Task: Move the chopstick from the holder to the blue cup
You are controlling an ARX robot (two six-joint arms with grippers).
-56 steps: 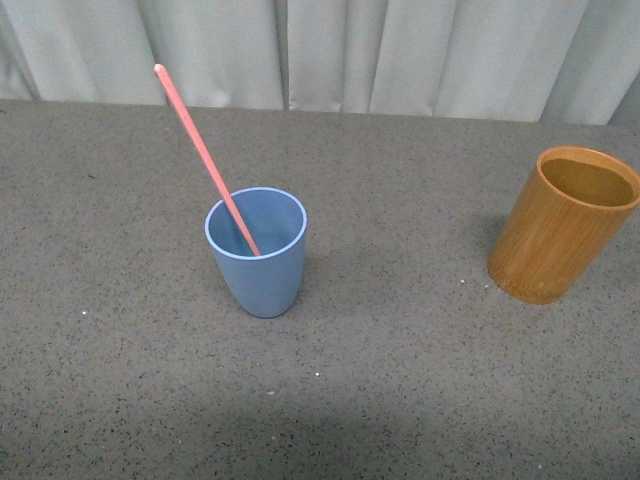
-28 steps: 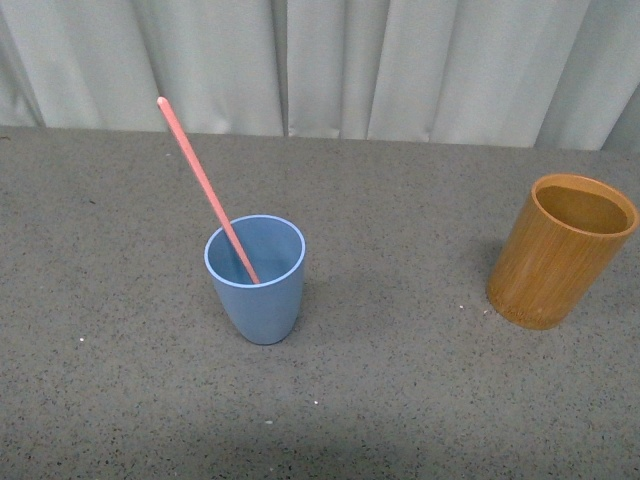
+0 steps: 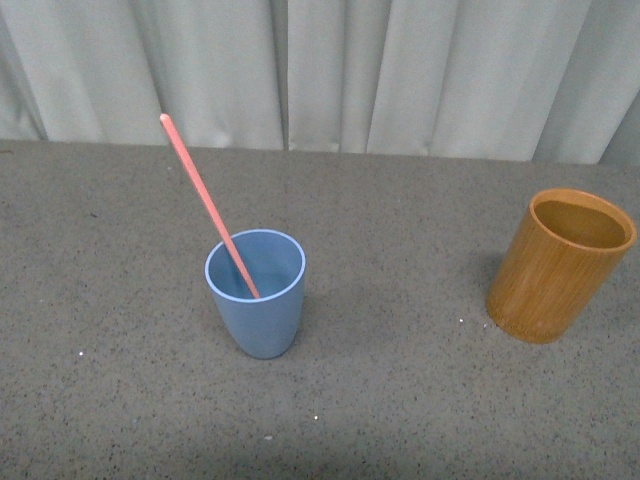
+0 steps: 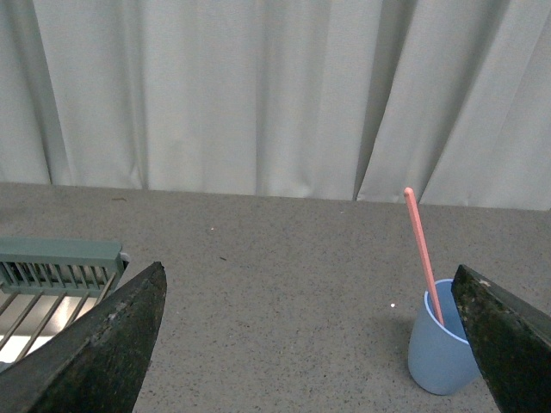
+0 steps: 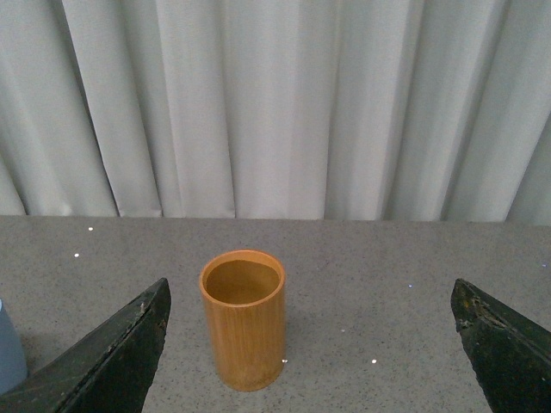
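The pink-red chopstick (image 3: 205, 197) stands in the blue cup (image 3: 257, 306), leaning up and to the left. The orange-brown holder (image 3: 557, 270) stands at the right and looks empty. Neither gripper shows in the front view. In the left wrist view the blue cup (image 4: 437, 353) with the chopstick (image 4: 423, 254) stands ahead, by one finger of my open, empty left gripper (image 4: 312, 344). In the right wrist view the holder (image 5: 244, 327) stands ahead of my open, empty right gripper (image 5: 310, 344), nearer one finger.
White curtains (image 3: 320, 70) close off the back of the grey speckled table (image 3: 400, 400). A green-grey ribbed rack (image 4: 52, 280) shows at the edge of the left wrist view. A sliver of the blue cup (image 5: 9, 357) shows in the right wrist view.
The front view has shifted: cup, chopstick and holder sit lower in the picture and more curtain shows. Their places on the table look unchanged.
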